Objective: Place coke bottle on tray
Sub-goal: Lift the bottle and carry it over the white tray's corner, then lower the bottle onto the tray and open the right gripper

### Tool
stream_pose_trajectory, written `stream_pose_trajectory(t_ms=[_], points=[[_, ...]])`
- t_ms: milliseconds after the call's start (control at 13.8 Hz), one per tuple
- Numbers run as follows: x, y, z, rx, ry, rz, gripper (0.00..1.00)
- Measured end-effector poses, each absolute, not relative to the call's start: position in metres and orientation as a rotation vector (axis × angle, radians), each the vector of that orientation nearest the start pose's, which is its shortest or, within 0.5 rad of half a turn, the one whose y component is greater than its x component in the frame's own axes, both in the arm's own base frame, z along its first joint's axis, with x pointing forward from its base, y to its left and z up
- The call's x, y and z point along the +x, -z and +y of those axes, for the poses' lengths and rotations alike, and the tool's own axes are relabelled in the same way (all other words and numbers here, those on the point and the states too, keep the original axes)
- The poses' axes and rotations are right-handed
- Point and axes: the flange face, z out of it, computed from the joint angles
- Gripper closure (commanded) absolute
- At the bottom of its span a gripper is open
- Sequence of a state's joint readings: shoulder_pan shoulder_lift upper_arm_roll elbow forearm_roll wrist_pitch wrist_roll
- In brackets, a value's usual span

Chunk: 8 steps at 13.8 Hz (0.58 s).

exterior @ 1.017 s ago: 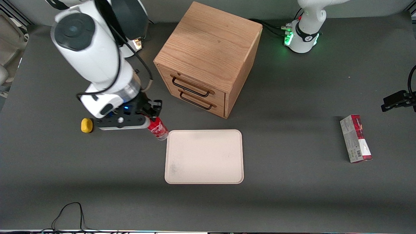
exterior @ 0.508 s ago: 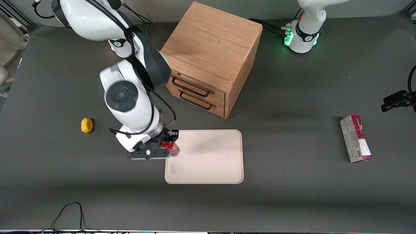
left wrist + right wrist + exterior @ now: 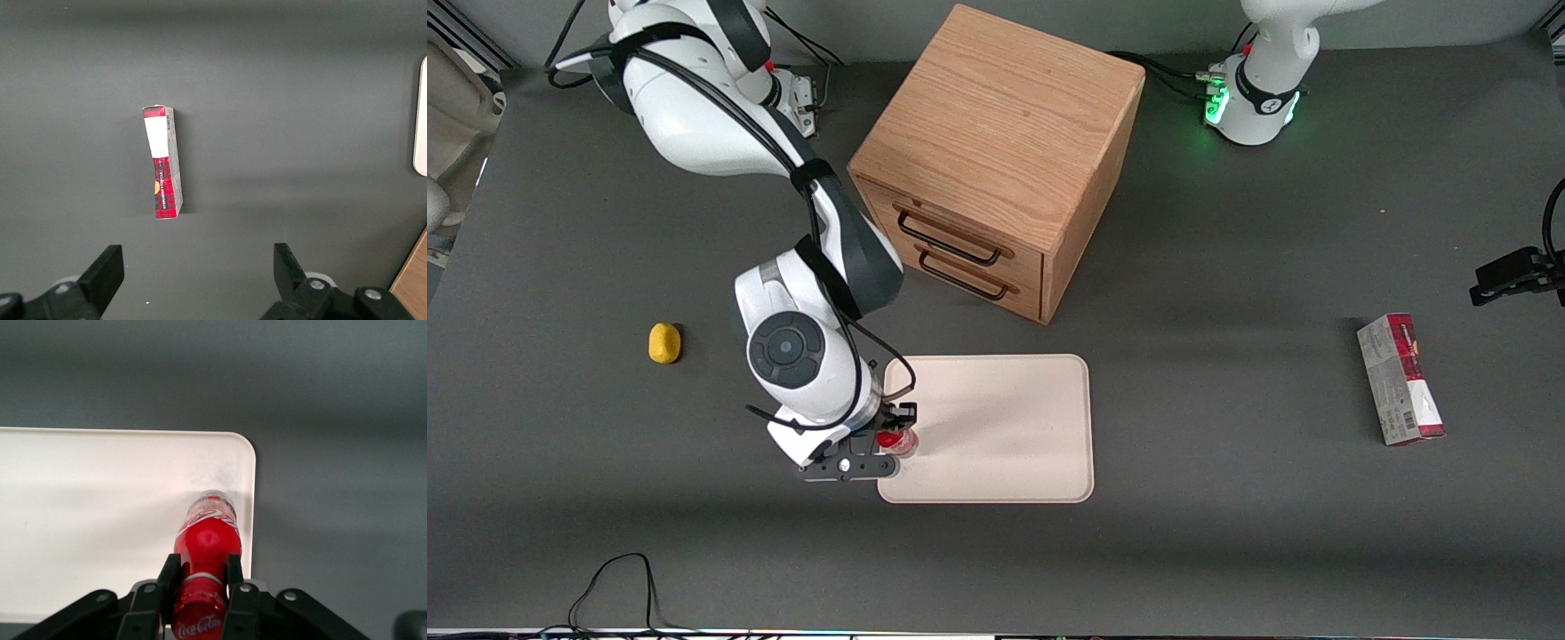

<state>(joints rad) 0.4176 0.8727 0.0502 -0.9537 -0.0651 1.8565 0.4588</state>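
1. The dark grey worktop (image 3: 1227, 551) carried a wooden two-drawer cabinet (image 3: 996, 160), a small yellow object (image 3: 664, 343) toward the working arm's end, and a red-and-grey carton (image 3: 1400, 380) toward the parked arm's end.

2. The pale cream-pink tray (image 3: 1005, 444) lay flat in front of the cabinet's drawers, nearer to the front camera than the cabinet.

3. The tool (image 3: 891, 442) hung over the corner of the tray that is nearest the front camera and toward the working arm's end, clenched on the coke bottle (image 3: 896, 440) just below its red cap.

4. In the right wrist view the tool (image 3: 199, 577) gripped the neck of the coke bottle (image 3: 205, 547) with a finger pressed on either side, and the bottle hung cap-up, its long axis close to vertical.

5. The relation that mattered: the silvery base pointed straight down at the tray (image 3: 100, 520), inside the rim but near the rounded corner, so the tray lay directly below the tool along the bottle's own axis.

6. Whether the base already touched the tray surface could not be told from either view.

7. Judging by this, the coming move called for a short straight descent, if any, and then a release; the closeness to the rim left little margin, and a slim upright bottle could tip as the fingers part.
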Motion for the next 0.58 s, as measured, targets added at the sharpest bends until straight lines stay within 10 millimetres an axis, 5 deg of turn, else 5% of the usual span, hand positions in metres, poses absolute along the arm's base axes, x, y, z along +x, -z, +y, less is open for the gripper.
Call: stream_pose_trajectory(t_ms=[291,436,581], points=[[0.709,-0.317,0.338,-3.144,0.067,-0.018,1.0],[0.709,-0.317,0.338,-3.144,0.068,-0.018,0.02],[0.709,-0.317,0.338,-3.143,0.069,-0.018,0.0]])
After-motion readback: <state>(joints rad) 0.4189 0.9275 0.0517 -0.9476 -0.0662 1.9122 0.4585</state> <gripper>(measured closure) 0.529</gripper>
